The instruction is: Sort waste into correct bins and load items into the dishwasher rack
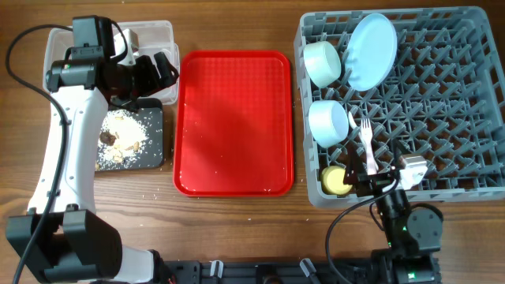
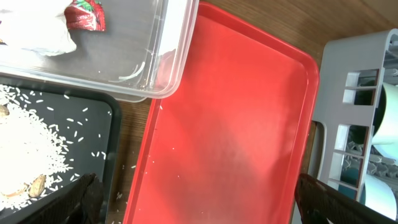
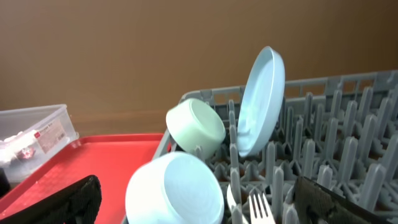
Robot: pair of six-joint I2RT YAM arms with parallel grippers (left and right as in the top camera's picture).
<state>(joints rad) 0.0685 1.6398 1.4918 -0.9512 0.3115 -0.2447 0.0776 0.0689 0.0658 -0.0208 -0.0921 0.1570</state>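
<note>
Mostly smooth plastic on a wooden table (image 1: pixel 237 237)
The table shows matt brown wood with visible grain; the red tray (image 1: pixel 233 118) is glossy, smooth plastic with soft reflections; the tub (image 2: pixel 168 56) is clear, shiny plastic; the black tray (image 2: pixel 93 115) looks matt, its rice (image 2: pixel 25 143) dull white and grainy; the wrapper (image 2: pixel 87 15) is crinkled, shiny red; the rack (image 1: pixel 442 118) is matt grey plastic; plate (image 1: pixel 372 51), green bowl (image 1: pixel 322 63) and blue bowl (image 1: pixel 329 124) look smooth with a slight sheen; the fork (image 1: pixel 367 142) is white plastic
</note>
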